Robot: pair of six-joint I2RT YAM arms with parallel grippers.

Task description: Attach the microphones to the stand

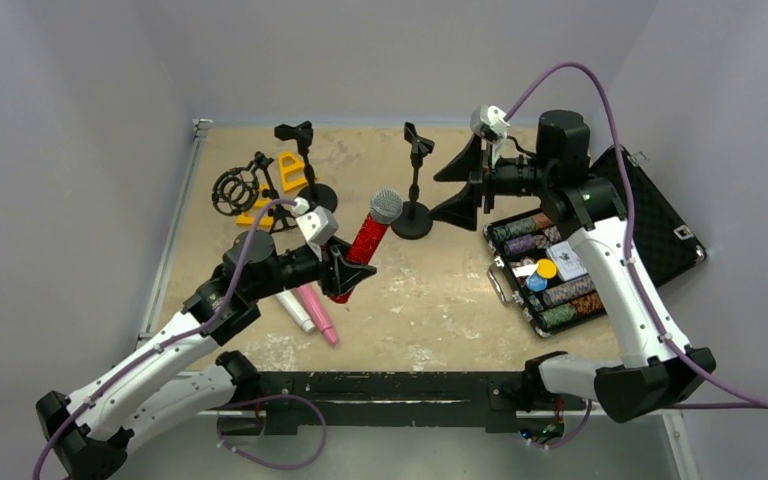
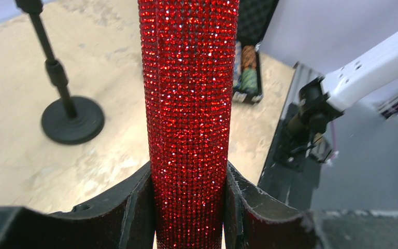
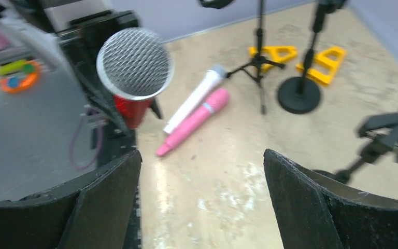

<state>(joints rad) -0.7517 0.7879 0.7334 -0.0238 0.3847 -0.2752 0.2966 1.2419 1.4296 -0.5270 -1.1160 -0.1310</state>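
Left tool (image 1: 346, 271): clamped on the lower handle of the red mic (image 1: 371, 238); both fingers press flat against its glittery sides.
Red mic, axis: it runs crosswise to the left tool's fingers and slants away from the arm's base toward the far right in the top view.
Red mic, head: the silver mesh end is the far end from the left tool. It points toward the right tool (image 1: 465, 187), and the right wrist view looks almost straight into the mesh.
Red mic, place: carried in the left tool above the tabletop (image 1: 430, 300), with its head near the base of the middle stand (image 1: 415, 180).
Right tool: fingers wide apart with nothing between them, open side turned toward the red mic's head.
Middle stand: upright on a round base, roughly between the red mic's head and the right tool, with its clip at the top.
White mic (image 1: 296, 311): lying on the tabletop just on the near side of the left tool, partly hidden under it.
Pink mic (image 1: 318, 314): lying right beside the white mic on its right, on almost the same diagonal axis, thin tail toward the near edge.
Second stand (image 1: 301, 160): upright on a round base, beyond the left tool.
Tripod stand (image 1: 247, 190): far-left of the left tool, next to yellow brackets (image 1: 291, 167).
Case (image 1: 550, 270): open and lying under the right arm, with rows of chips inside.
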